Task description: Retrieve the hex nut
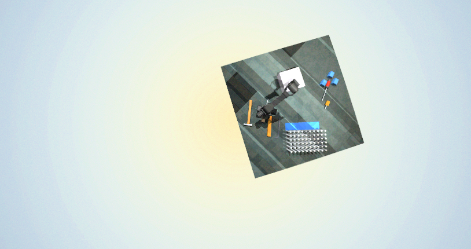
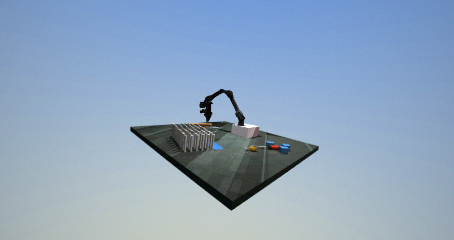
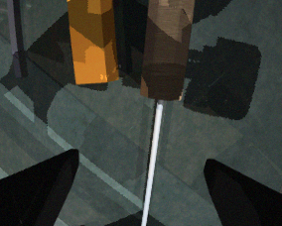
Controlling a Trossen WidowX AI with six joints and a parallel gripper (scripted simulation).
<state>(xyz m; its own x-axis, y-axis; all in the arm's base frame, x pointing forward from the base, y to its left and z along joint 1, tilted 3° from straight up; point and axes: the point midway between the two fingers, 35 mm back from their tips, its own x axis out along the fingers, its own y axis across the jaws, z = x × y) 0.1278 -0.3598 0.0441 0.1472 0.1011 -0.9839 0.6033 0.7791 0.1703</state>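
- Below the gripper, the brown handle (image 3: pixel 168 50) looked like grained wood, matt.
- Between the gripper's fingertips in the wrist view, the thin shaft (image 3: pixel 153 159) looked like smooth, bright metal.
- Beyond the gripper, the spacers (image 1: pixel 306 141) (image 2: pixel 193 138) looked metallic.

A dark patterned table (image 1: pixel 332 115) (image 2: pixel 235 178) carries metal spacers (image 1: pixel 306 142) (image 2: pixel 193 138), tools and blue blocks (image 1: pixel 330 74) (image 2: pixel 284 149).

inspected: my wrist view cuts off the brown handle (image 1: pixel 263 120) (image 3: pixel 167 50) at its top edge and the pale rod (image 3: pixel 153 161) at its bottom. i cannot make out the nut among the spacers (image 1: pixel 306 141) (image 2: pixel 193 137).
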